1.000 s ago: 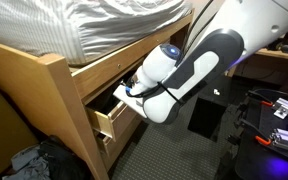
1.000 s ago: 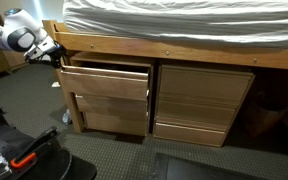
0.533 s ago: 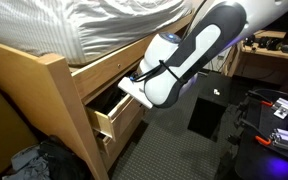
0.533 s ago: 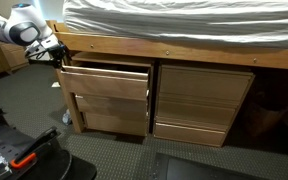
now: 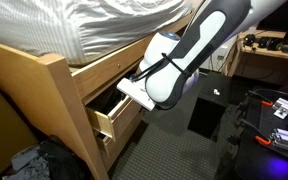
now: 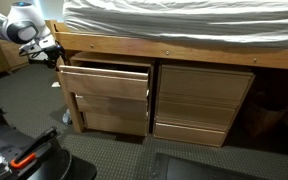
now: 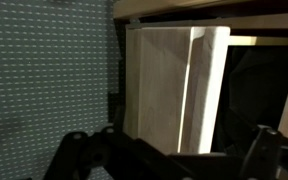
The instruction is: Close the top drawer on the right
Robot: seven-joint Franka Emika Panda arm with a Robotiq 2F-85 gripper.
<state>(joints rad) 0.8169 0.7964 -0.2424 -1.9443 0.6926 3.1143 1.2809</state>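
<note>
One top drawer (image 6: 109, 80) stands pulled out under the bed frame (image 6: 184, 45), beside one shut chest (image 6: 204, 100). The one gripper (image 6: 56, 56) hangs just beside the drawer's front corner, jaws spread wide, grasping nothing.

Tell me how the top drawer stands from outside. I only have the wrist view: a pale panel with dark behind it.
Observer: In an exterior view the top drawer is pulled out, and its front stands proud of the drawer below it.
Operator: Report where the gripper is against it.
Observer: The gripper is at the end corner of the drawer's front panel, off to the side and not squarely in front of it. I cannot tell whether it touches.
Operator: Check the neighbouring unit.
Observer: The neighbouring unit shows only flat, closed fronts, with nothing sticking out there.
</note>
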